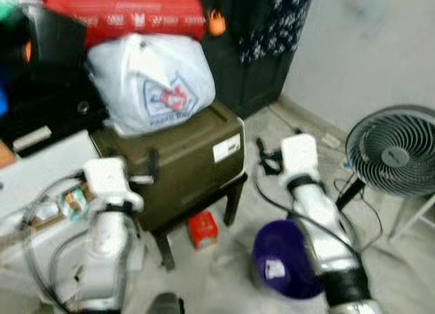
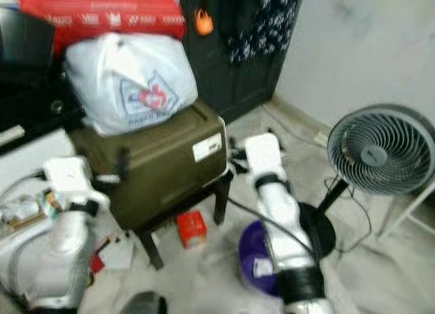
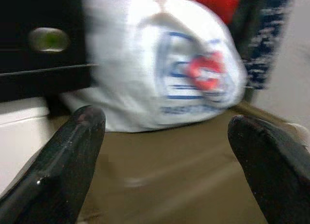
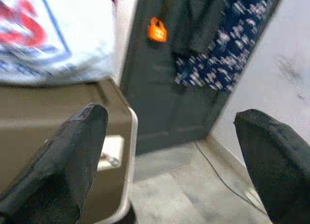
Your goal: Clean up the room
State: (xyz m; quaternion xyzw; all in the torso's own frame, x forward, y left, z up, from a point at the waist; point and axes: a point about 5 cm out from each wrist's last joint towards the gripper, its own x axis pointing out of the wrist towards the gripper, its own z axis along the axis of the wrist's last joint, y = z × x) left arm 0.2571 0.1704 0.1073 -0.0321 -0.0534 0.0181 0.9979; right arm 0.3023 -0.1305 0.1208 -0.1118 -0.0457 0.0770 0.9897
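Olive-green box [image 1: 178, 159] carries a white plastic bag [image 1: 151, 79]; left gripper [image 3: 167, 161] and right gripper [image 4: 174, 156] flank it, fingers apart, empty.

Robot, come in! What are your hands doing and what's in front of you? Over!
Left gripper open, empty, facing white plastic bag on olive case. Right gripper open, empty, beside case. Red box, purple tub, fan on floor.
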